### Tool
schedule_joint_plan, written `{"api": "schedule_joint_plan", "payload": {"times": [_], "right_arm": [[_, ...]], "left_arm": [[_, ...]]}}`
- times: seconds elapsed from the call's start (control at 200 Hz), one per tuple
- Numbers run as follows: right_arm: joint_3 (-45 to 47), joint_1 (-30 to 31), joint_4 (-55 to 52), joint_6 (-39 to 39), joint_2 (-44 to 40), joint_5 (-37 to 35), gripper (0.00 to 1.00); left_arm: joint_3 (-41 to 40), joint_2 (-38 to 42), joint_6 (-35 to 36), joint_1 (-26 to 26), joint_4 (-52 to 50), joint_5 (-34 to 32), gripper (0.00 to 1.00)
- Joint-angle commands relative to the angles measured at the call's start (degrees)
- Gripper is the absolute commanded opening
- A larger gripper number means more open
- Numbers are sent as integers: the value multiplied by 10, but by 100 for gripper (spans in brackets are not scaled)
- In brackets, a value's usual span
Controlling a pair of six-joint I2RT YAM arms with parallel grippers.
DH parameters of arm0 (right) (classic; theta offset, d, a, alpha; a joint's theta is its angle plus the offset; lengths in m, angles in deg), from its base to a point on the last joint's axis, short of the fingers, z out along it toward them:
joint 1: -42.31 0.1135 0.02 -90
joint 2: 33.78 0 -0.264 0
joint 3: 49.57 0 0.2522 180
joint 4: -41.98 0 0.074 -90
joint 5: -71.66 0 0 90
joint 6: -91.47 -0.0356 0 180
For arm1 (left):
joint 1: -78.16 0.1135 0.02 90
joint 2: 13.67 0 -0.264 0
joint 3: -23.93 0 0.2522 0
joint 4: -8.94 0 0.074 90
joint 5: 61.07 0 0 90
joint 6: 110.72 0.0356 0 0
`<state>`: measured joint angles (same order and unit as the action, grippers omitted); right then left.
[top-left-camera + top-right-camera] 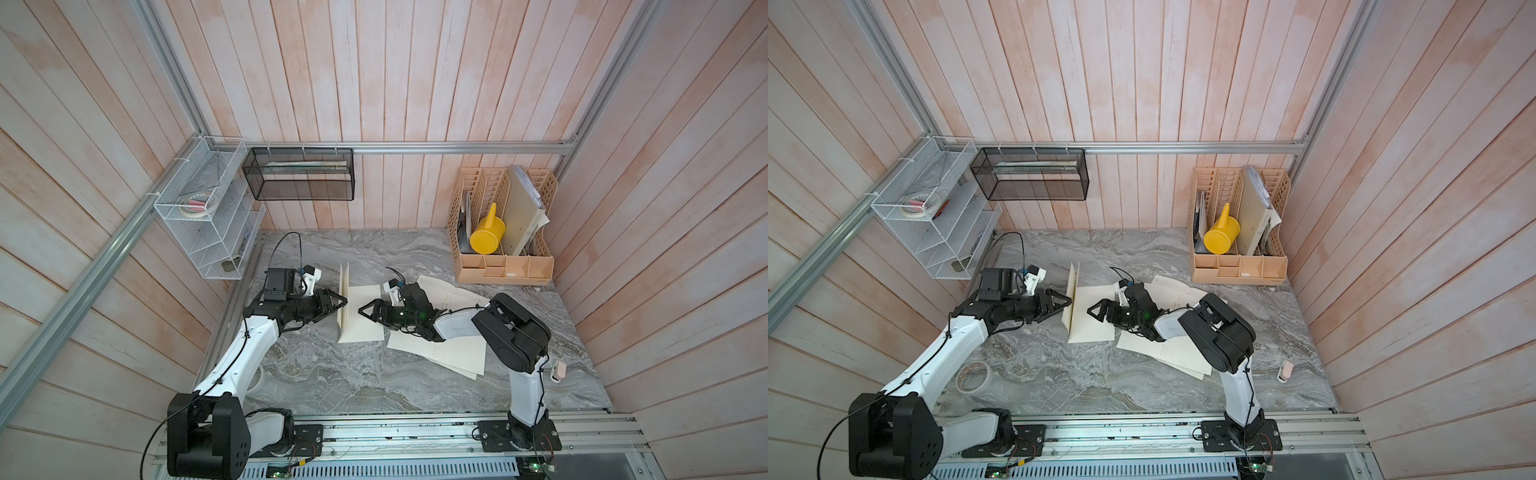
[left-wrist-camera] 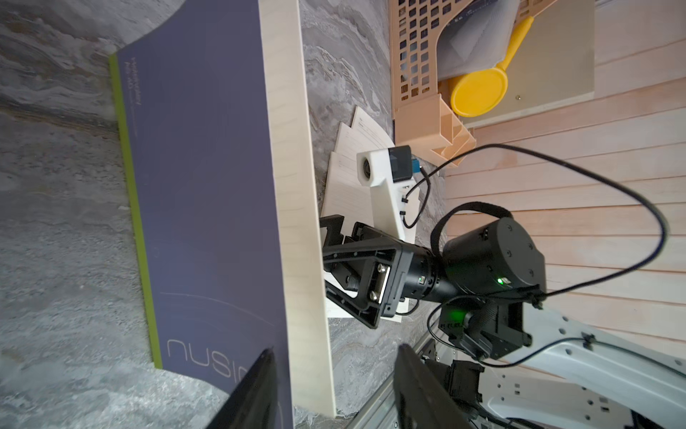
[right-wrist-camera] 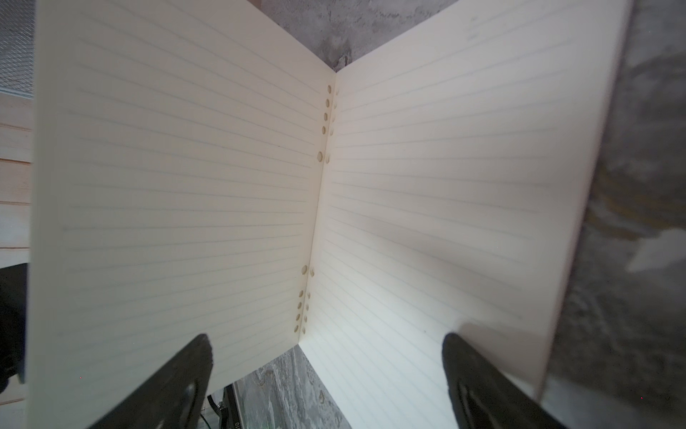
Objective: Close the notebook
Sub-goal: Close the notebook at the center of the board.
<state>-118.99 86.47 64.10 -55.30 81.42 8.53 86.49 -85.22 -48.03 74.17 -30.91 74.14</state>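
About halfway, I judge: the notebook [image 1: 361,330], mid-frame in both top views, has one half standing upright between the parted jaws of the left gripper [image 1: 344,302], the right gripper [image 1: 362,311] spread empty beside it; folding flat remains.

The notebook [image 2: 208,193] stands upright (purple cover, green spine), its edge between the left hand's [image 2: 336,351] spread fingers [image 2: 252,393].
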Motion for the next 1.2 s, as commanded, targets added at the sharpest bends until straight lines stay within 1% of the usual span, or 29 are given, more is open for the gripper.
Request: {"api": "schedule_joint_plan", "payload": {"times": [0.0,0.155,0.305,0.65,0.715,0.81,0.96,1.06,1.195], "right_arm": [[4,4,-12,3,-14,-11,98],[-1,3,-28,11,-37,-20,98],[1,-1,-50,23,-68,-34,98],[-6,-7,-135,74,-153,-91,98],[-7,-7,-137,79,-162,-94,98],[-9,-7,-121,78,-165,-86,98],[-21,-3,-99,67,-137,-56,98],[-26,0,-95,57,-109,-47,98],[-19,2,-77,44,-77,-35,98]], "left_arm": [[-22,-13,-29,-3,90,39,54],[-37,-13,-48,-3,144,60,55],[-53,-14,-66,-4,184,67,55],[-90,-26,-73,-6,221,67,55],[-97,-33,-68,-7,215,49,55],[-88,-46,-49,-9,165,-1,55],[-64,-66,-27,-7,90,-80,55],[-53,-87,-20,-1,70,-93,55],[-54,-112,-21,13,76,-85,55]]}}
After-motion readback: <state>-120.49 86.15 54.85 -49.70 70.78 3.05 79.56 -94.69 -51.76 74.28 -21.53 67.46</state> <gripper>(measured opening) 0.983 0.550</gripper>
